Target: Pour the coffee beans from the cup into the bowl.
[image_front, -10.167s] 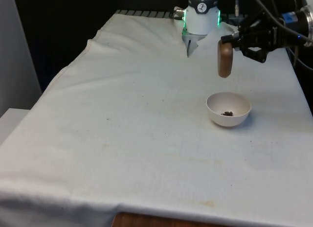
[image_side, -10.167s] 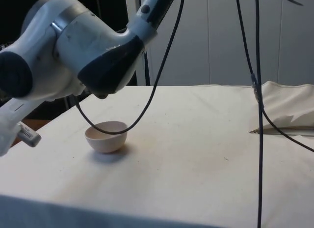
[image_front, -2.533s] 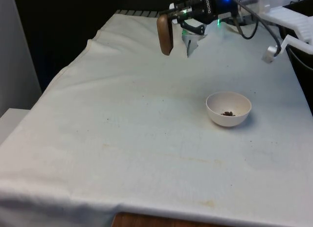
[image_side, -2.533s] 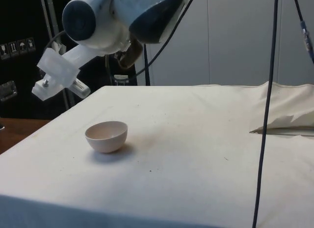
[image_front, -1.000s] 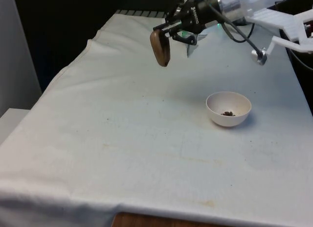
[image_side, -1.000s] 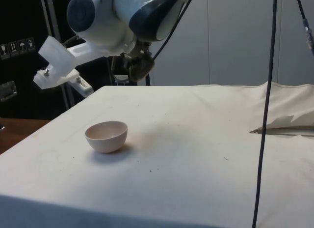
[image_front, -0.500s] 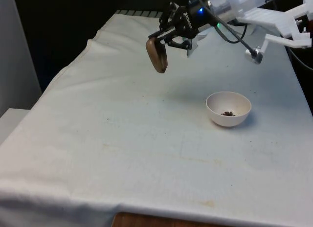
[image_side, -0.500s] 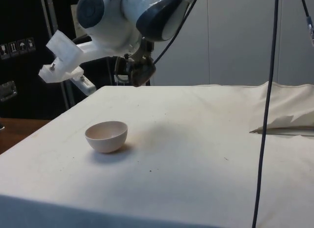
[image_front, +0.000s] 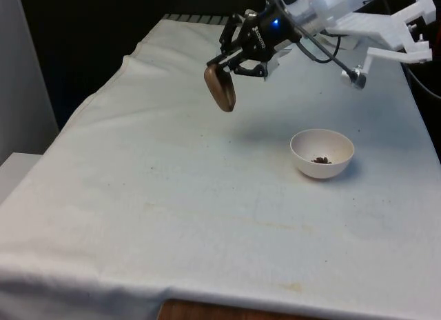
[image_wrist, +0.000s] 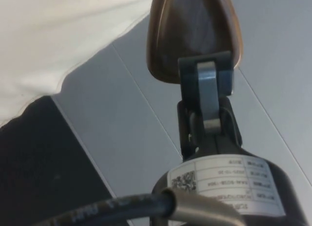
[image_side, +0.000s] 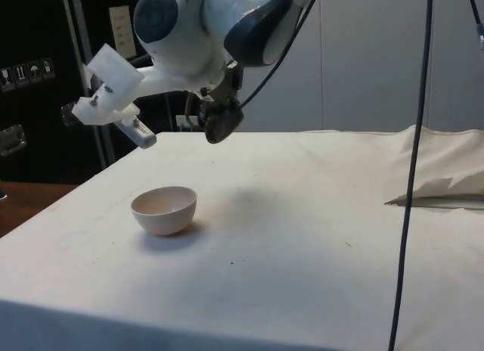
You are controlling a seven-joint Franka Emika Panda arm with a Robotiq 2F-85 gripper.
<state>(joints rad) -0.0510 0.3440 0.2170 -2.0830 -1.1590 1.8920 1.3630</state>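
Above white cloth [image_front: 172,196], tool [image_front: 231,66] clamps brown cup [image_front: 220,87] tilted, long axis near-vertical.

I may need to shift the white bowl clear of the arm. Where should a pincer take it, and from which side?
Best by the rim of the white bowl, from straight above, one finger inside and one outside. Its wall is thin, rounded and open at the top, and the sides curve under, so a side grasp could slip. The coffee beans lie low at the centre.

The end effector [image_wrist: 204,77] grips a dark brown wooden cup [image_wrist: 194,28] — one finger [image_wrist: 206,92] lies flat against the cup's wall. Behind the cup, the white cloth [image_wrist: 53,36] on the desk runs to its edge, with grey and black surfaces beyond.
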